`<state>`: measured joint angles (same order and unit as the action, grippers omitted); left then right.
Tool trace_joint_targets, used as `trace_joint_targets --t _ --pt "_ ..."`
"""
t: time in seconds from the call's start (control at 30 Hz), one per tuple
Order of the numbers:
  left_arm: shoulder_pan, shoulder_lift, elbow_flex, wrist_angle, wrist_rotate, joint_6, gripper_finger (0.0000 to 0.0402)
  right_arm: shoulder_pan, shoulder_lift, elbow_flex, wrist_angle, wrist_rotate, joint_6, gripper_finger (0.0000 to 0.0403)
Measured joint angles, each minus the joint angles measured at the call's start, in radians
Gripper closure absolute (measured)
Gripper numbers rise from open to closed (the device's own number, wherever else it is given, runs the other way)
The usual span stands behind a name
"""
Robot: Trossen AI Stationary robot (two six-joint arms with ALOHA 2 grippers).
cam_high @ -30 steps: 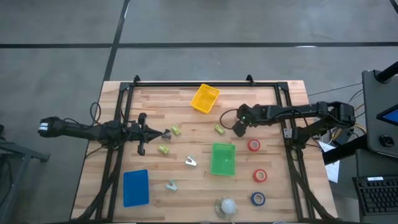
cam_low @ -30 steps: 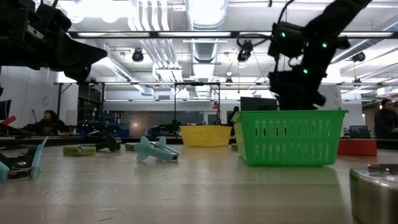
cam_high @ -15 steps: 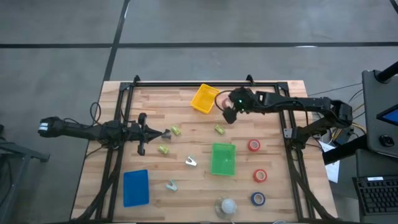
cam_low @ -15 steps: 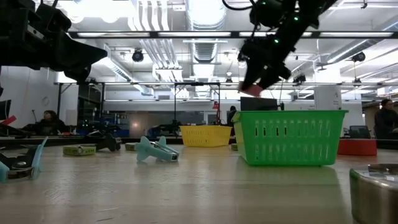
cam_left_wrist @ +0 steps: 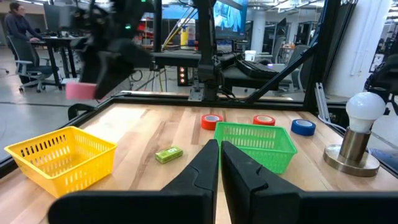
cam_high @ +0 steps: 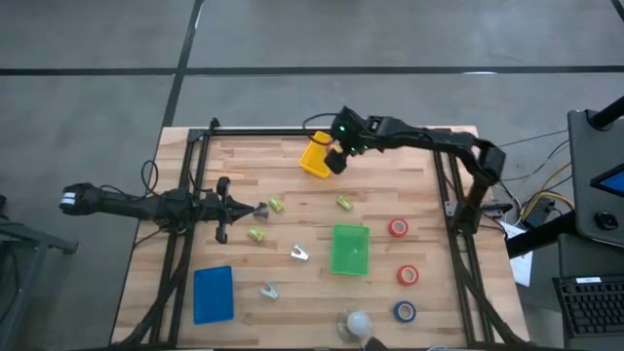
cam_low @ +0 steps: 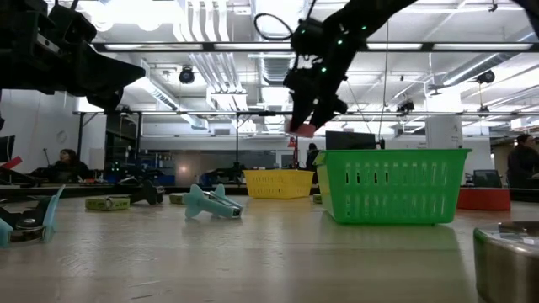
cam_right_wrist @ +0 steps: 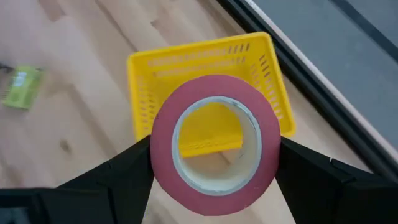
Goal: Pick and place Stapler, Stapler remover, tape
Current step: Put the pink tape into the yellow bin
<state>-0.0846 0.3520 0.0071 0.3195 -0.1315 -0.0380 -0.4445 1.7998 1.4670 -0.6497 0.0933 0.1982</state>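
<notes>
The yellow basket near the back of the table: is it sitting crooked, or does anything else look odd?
Yes, the yellow basket sits turned at an angle to the table edges, unlike the squarer green basket and blue bin. Nothing looks spilled or damaged. The right gripper holds a red tape roll above that basket.

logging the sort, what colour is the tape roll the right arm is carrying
Red, with a pale inner core; the tape roll shows best in the right wrist view, above the yellow bin.

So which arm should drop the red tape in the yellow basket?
The right one. Its hand already holds the tape right above the basket, while the left hand waits shut, farther away.
</notes>
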Motion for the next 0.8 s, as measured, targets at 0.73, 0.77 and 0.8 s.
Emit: trace_joint_targets --t 0.73,0.77,0.8 --pt "0.0 0.0 0.0 -0.007 0.0 0.0 0.0378 -0.097 0.226 0.283 -0.212 -0.071 -0.037 0.0113" --pt "0.0 0.0 0.0 -0.007 0.0 0.0 0.0378 -0.096 0.224 0.283 -0.21 -0.068 -0.034 0.0113" --pt "0.0 0.0 0.0 -0.007 0.0 0.0 0.0378 -0.096 0.221 0.283 -0.212 -0.068 -0.025 0.0113"
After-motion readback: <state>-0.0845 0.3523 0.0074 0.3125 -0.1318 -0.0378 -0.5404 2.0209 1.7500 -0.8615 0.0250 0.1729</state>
